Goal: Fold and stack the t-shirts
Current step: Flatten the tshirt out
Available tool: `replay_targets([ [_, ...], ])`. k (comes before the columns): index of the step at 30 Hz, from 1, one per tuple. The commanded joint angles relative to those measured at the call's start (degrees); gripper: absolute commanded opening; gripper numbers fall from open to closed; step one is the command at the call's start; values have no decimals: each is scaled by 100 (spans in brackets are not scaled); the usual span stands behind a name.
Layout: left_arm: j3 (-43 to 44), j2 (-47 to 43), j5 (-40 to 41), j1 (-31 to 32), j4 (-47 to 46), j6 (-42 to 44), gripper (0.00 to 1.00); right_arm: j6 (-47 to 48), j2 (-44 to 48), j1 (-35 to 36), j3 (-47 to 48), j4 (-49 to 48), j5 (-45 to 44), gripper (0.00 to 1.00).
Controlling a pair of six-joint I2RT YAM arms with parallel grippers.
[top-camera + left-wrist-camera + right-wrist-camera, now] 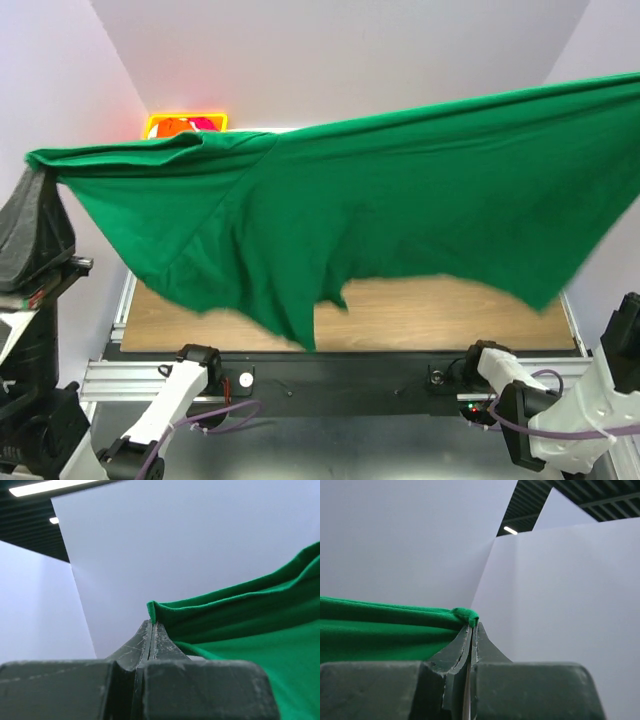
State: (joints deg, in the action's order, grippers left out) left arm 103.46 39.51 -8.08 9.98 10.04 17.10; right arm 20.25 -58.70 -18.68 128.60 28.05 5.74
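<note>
The green t-shirt [400, 190] hung spread in the air above the tabletop [450, 310], reaching from past the left edge to past the right edge. Its upper hem was pulled taut and rose toward the right. Its lower part sagged in loose folds, with one point drooping toward the near edge, left of the middle. Bare wood showed beneath it along the near edge.

At the far left corner sat a yellow-orange bin [155, 120], largely hidden behind the cloth, with the orange t-shirt [178, 127] and the red-pink t-shirt [207, 123] bunched inside.

The left hand [151, 626] was pressed together on the green t-shirt's left end, a small fold of cloth standing above its tips. The right hand [471, 626] pinched the opposite end in the same way, a knot of green bunched at its tips.
</note>
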Motion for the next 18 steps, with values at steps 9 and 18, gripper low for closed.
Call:
replay_targets([
  [9,-3408,-285,-730,-66,148,891,0,770,262,-57,-3874,-72,2018,1],
  [18,-5643,1431,-1153,-66,-1265,944,0,1086,-615,-22,-6627,-1134,2450,1],
])
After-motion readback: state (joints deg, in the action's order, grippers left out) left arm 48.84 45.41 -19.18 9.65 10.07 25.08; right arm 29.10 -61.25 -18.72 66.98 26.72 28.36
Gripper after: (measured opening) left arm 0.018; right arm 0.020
